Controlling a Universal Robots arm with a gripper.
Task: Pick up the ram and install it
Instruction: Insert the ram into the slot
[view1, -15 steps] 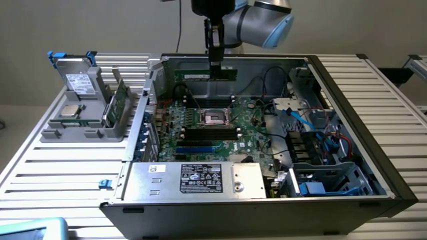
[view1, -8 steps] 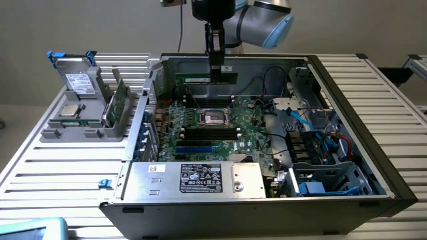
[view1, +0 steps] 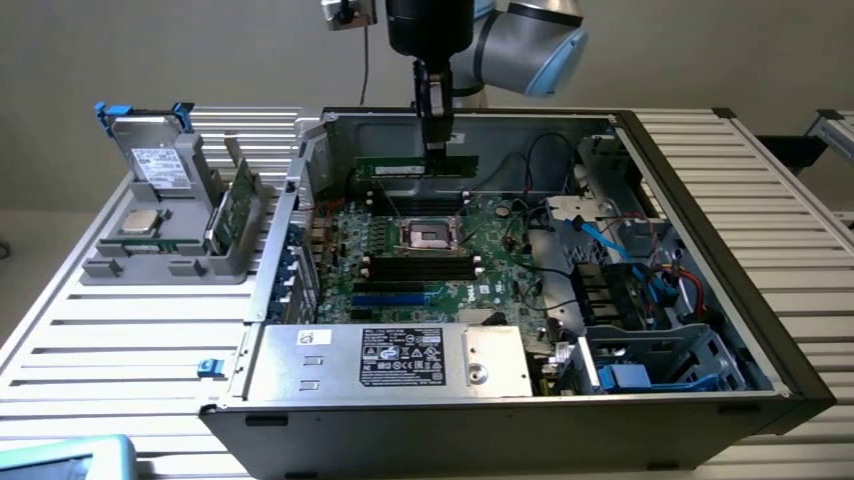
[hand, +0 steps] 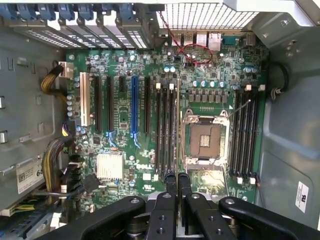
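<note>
The ram (view1: 416, 166), a narrow green stick, hangs level over the far part of the motherboard (view1: 400, 285) inside the open computer case. My gripper (view1: 438, 150) comes straight down from above and is shut on the ram a little to the exterior view's right of its middle. In the wrist view the ram (hand: 178, 125) shows edge-on as a thin pale line between the two black fingertips (hand: 171, 181). It lies beside a bank of black memory slots (hand: 165, 130) and the open processor socket (hand: 204, 137). A second bank of slots (hand: 245, 131) lies on the socket's other side.
A grey holder (view1: 160, 262) on the slatted table at the exterior view's left carries a boxy drive (view1: 163, 165), a square silver chip (view1: 138, 222) and another green board (view1: 238, 215). The silver power supply (view1: 387, 360) sits at the case's near edge. Cables and a drive cage (view1: 654, 350) fill the case's right.
</note>
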